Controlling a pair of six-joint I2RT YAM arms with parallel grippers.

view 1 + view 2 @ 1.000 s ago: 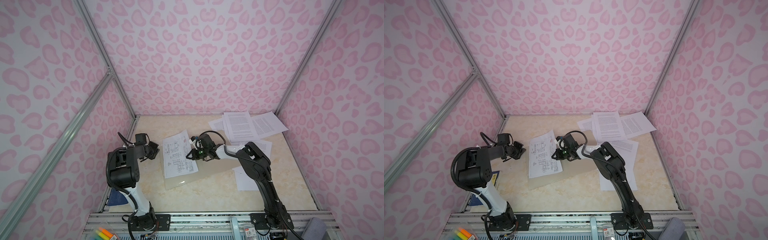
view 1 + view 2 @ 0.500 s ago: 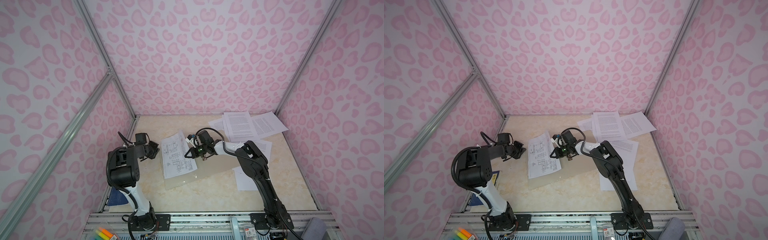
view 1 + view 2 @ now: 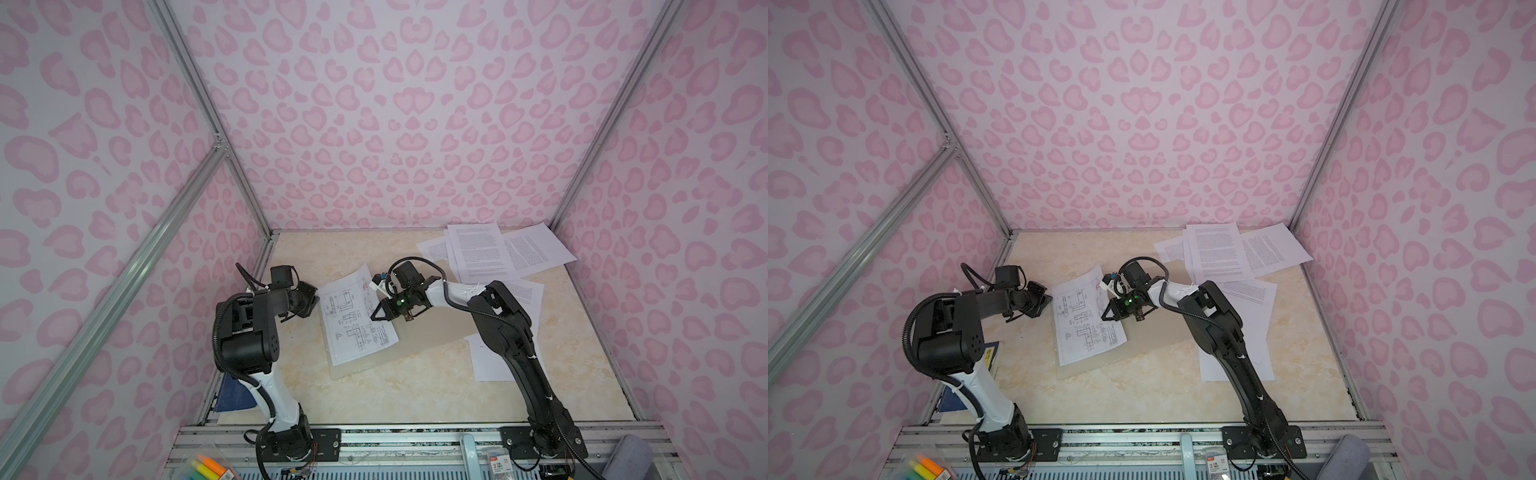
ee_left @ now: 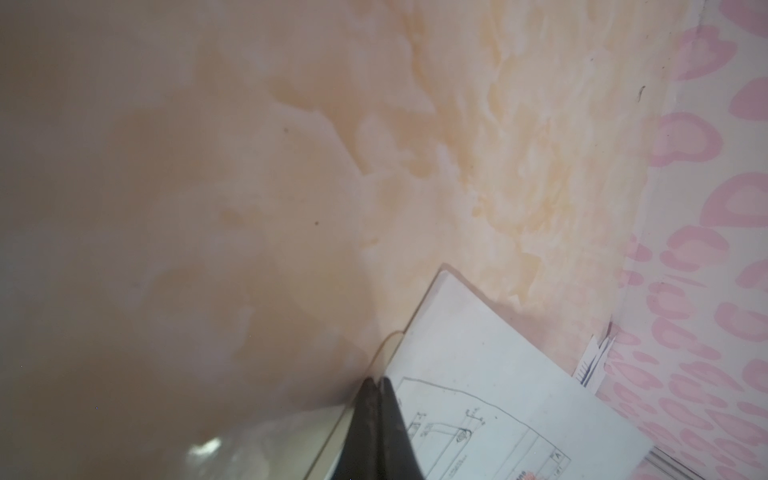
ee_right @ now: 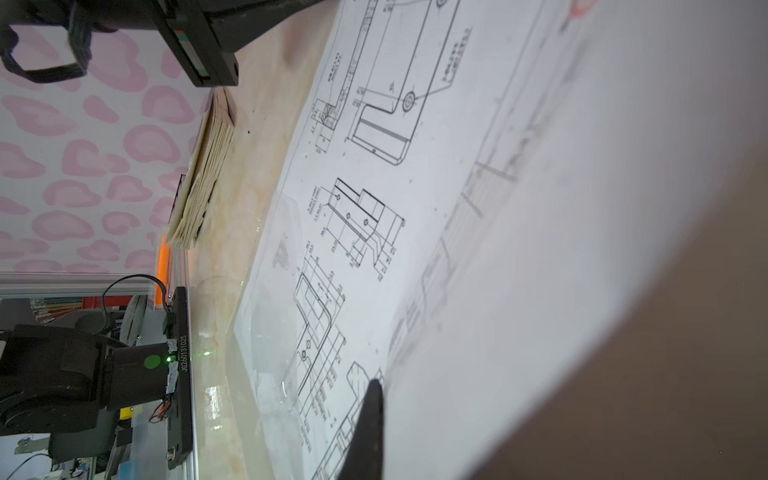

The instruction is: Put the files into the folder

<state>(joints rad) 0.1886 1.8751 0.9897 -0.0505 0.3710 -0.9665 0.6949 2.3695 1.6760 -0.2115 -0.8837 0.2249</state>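
The folder (image 3: pixel 432 328) (image 3: pixel 1154 332) lies flat in the middle of the table, thin and grey-beige. On its left half rests a file with line drawings (image 3: pixel 353 328) (image 3: pixel 1084 332) (image 5: pixel 374 166). My right gripper (image 3: pixel 372 319) (image 3: pixel 1104 319) (image 5: pixel 376 384) is shut on this sheet's right edge, which curls up and hides one finger. My left gripper (image 3: pixel 314 302) (image 3: pixel 1049 298) (image 4: pixel 376 380) is shut on the folder's translucent left edge (image 4: pixel 291 436), beside the sheet (image 4: pixel 498 395). More files (image 3: pixel 482 253) (image 3: pixel 1217 249) lie fanned at the back right.
Further white sheets (image 3: pixel 490 361) (image 3: pixel 1237 365) lie under the right arm. A dark blue book (image 3: pixel 235 395) (image 3: pixel 951 401) sits at the front left behind the left arm. Pink patterned walls close in three sides. A box of highlighters (image 3: pixel 212 467) sits below the front rail.
My right gripper has shifted slightly left over the drawing sheet, still holding its edge. The left arm has stayed put.
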